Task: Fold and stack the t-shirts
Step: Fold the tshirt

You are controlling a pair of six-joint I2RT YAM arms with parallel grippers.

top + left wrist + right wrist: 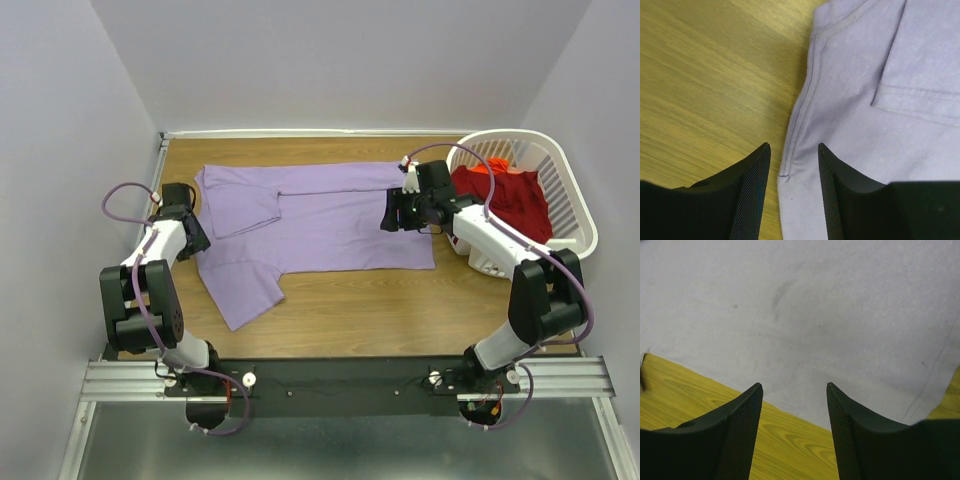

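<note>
Black, mesh-faced fingers of the left gripper (792, 149) stand a moderate gap apart and hold nothing. They sit near the left edge of the worktop (350, 300), one finger over bare wood and the other over cloth, straddling the seamed edge of the lavender t-shirt (330, 225). That shirt lies flat across the middle of the worktop, neck end to the left and hem to the right. Its far sleeve (240, 208) is turned in over the body, and a crease runs along the far side. Its near sleeve (243, 290) is spread out toward the near left corner. At the hem end the right gripper (794, 386) hovers over the cloth, jaws apart and empty, with the shirt's near side edge and bare wood just under its tips. Farther right, the red t-shirt (515, 195) is heaped in the white basket (530, 136) at the far right corner.

I judge the step in hand to be the lengthwise fold of the lavender shirt, early in the whole task. The next move likely calls for both grippers to close on the cloth at matching points at their ends. They would then lift together, so the near side and sleeve come over without dragging the folded far side.
</note>
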